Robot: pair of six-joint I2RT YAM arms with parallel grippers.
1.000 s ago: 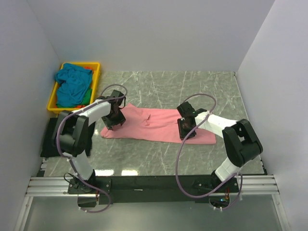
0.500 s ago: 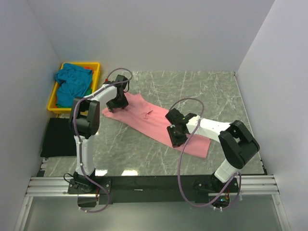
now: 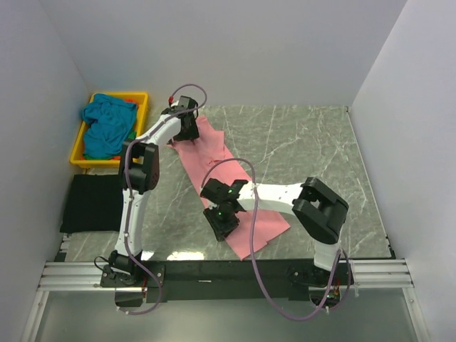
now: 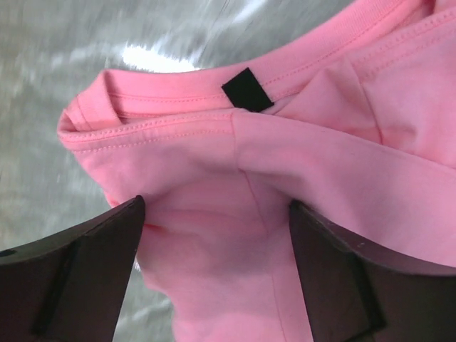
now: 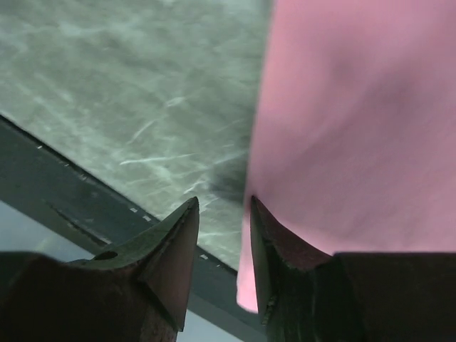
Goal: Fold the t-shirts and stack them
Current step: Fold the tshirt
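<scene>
White walls are enclosing a grey-green marble-patterned table. A pink t-shirt is lying on it as a long folded strip, running diagonally from the far left toward the near middle. In the left wrist view its ribbed collar is showing a small black tag with no writing that can be read.

At the far left, a yellow tray is holding a crumpled teal t-shirt, with scraps of green and orange-red cloth peeking out beneath. A black mat is lying on the table's near left, in front of the tray.

The left gripper is hovering over the shirt's far end, its fingers standing wide apart with the collar end loose between them. The right gripper is sitting at the shirt's near left edge. Its fingers are standing only narrowly apart, the pink edge running down into the gap and not yet pinched there.
</scene>
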